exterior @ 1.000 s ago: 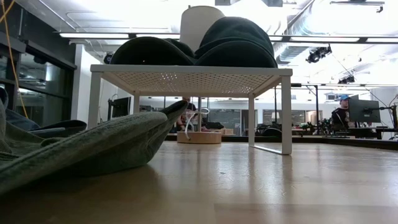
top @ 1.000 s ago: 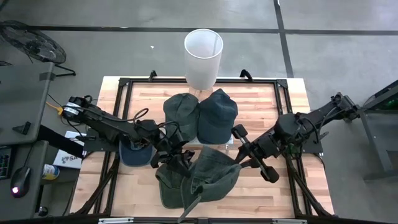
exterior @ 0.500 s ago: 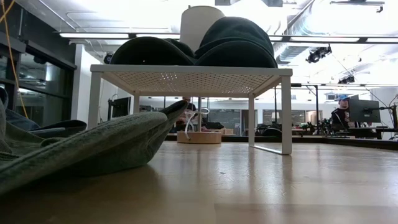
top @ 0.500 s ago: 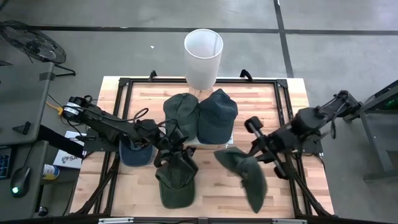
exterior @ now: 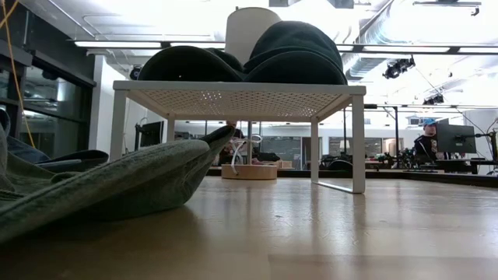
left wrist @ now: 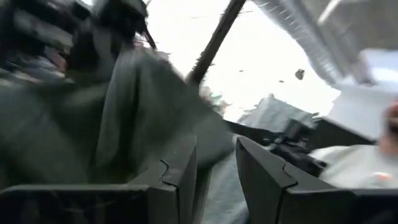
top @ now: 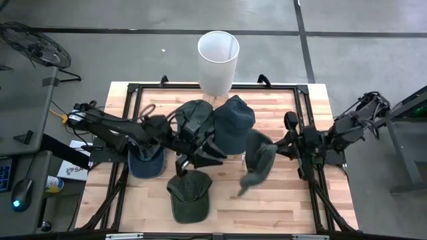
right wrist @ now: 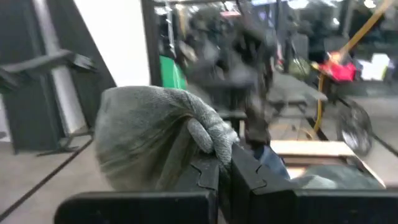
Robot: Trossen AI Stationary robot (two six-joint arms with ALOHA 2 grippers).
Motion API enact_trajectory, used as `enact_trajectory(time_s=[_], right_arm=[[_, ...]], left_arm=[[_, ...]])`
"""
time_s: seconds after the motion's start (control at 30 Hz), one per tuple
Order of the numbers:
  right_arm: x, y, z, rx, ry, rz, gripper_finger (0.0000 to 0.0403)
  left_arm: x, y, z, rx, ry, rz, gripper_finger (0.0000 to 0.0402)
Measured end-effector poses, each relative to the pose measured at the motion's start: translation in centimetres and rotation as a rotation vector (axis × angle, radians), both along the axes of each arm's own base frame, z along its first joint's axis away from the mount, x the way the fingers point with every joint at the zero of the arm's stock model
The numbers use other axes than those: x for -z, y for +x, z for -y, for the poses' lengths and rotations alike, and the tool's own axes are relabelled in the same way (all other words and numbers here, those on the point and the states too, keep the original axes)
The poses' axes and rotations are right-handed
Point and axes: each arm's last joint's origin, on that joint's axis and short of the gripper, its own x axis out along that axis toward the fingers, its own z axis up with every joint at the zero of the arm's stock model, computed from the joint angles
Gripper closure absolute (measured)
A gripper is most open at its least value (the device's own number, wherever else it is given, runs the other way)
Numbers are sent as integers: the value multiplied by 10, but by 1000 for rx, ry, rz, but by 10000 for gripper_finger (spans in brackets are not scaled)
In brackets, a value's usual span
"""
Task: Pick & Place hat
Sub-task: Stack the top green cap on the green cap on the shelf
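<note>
Your right gripper [top: 275,152] is clenched on a grey-green hat [top: 257,162], holding it in the air above the counter [top: 293,200], just beside the white rack's [exterior: 233,89] right edge. The hat hangs down from the fingers [right wrist: 211,171]. Your left gripper [top: 200,155] sits near the counter's middle with its jaws parted and nothing between them, above a second green hat [top: 189,195] lying flat. Two dark hats [top: 220,120] rest on the rack.

Workshop room, grey concrete floor.
Floor [top: 367,40] with dark seam lines; fan [top: 30,43] at 10 o'clock; ceiling strip lights [exterior: 140,44]; glazed partition [exterior: 39,117] at 9 o'clock.
</note>
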Motion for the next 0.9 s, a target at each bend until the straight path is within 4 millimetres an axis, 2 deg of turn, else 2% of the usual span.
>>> enact_trajectory(time_s=[0.13, 0.27, 0.37, 0.5, 0.67, 0.9], right_arm=[[4, -3, 1, 30, 82, -58, 402], [6, -6, -1, -9, 187, -95, 403], [6, -6, -4, -55, 235, -113, 403], [11, -7, -4, -41, 204, -148, 403], [26, -3, -1, 77, 141, -255, 403], [46, 2, -3, 176, 246, -420, 403]], left_arm=[[-39, -5, -4, -131, 73, -90, 291], [-65, -9, -4, -226, 119, -126, 291], [-80, -9, -2, -241, 132, -84, 291], [-83, -1, 6, -244, 160, -73, 291], [-73, 13, 15, -240, 208, -105, 291], [-60, 28, 19, -260, 215, -136, 291]])
